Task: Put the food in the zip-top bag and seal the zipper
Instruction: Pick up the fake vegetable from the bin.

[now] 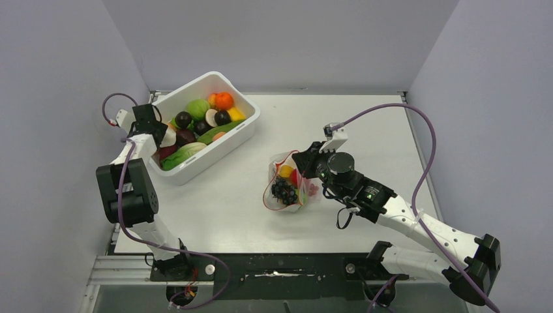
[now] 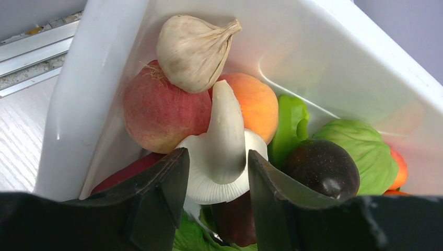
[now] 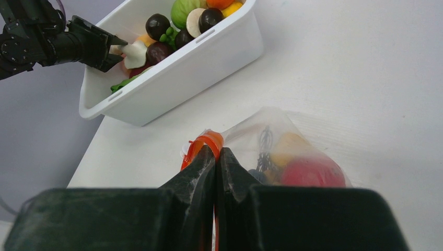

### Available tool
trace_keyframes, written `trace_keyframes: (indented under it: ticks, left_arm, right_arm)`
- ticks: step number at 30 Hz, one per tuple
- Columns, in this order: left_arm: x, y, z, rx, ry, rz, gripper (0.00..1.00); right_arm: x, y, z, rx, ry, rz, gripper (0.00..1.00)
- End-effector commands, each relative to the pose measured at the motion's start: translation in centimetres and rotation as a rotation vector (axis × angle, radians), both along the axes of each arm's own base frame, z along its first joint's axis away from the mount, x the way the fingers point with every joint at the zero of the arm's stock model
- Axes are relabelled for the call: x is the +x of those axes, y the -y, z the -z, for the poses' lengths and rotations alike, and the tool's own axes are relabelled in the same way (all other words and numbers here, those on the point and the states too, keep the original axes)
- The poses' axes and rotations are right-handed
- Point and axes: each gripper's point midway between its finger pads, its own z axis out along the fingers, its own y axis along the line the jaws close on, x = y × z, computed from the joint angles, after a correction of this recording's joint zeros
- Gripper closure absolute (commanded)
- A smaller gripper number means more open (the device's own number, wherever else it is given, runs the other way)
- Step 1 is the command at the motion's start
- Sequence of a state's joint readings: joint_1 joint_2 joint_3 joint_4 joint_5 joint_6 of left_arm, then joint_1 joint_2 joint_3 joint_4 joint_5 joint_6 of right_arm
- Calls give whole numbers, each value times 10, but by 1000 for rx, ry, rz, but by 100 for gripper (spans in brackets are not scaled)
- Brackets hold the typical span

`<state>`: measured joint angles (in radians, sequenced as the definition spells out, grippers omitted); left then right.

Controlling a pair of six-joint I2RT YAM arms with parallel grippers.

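Red-orange plastic nearest, pinched flat between the clenched tips of the right gripper [image 3: 215,152], with the zipper [image 3: 206,141] looping up just past them. Best to hold that pinch firm and raised, so as to prop the mouth of the zip-top bag [image 1: 284,188] for the next piece.

Farther off, in the near-left corner of the white bin [image 1: 210,156]: left gripper [image 2: 218,155] parted, straddling the stem of a white mushroom [image 2: 224,130]. Hard to tell whether pressing on it or merely flanking it.

Judged the step in hand: taking that mushroom.
- Worth sinking a little deeper before closing, to catch the stem squarely rather than the wide cap.
- Close gently.
- Avoid nudging the garlic [image 2: 193,49] perched just above or the pink-red fruit [image 2: 156,112] touching on the left.
- Lift straight up past the bin wall before swinging across.
- Likely to slip if gripped only at the tips, given the smooth, tapered stem.

As for the bag: sitting on the white table [image 1: 372,124] near its middle, just ahead of the right arm and well apart from the bin.
- Clear, crinkly, faintly clouded.
- Rimmed in thin red-orange, curving round what looks an unsealed opening.
- Loaded with a dark grape bunch [image 1: 284,190], something yellow [image 1: 285,171] behind it and something red [image 3: 313,172] beside.
- Not yet zipped.
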<state>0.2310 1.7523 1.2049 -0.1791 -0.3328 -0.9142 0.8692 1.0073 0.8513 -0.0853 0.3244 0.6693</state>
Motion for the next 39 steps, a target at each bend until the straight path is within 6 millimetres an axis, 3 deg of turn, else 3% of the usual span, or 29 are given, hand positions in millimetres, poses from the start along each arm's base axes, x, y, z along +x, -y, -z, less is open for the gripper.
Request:
trace_keyframes:
  ticks: [1, 5, 7, 21, 25, 33, 39]
  left_arm:
    - [21, -7, -23, 28, 102, 0, 59]
    - [22, -5, -24, 24, 107, 8, 79]
    - [19, -5, -26, 31, 113, 8, 83]
    - [-5, 2, -58, 72, 180, 37, 84]
    - [-15, 7, -77, 112, 206, 65, 84]
    - [-31, 28, -120, 117, 313, 164, 84]
    - [-50, 50, -140, 134, 356, 279, 84]
  right_arm:
    - [7, 3, -36, 91, 82, 34, 100]
    - [7, 4, -35, 90, 79, 37, 100]
    - [6, 4, -35, 91, 76, 37, 100]
    - [7, -1, -32, 103, 64, 27, 100]
    - [6, -1, -31, 103, 63, 20, 100]
    - [4, -3, -34, 111, 60, 8, 100]
    - [3, -7, -35, 110, 50, -6, 100]
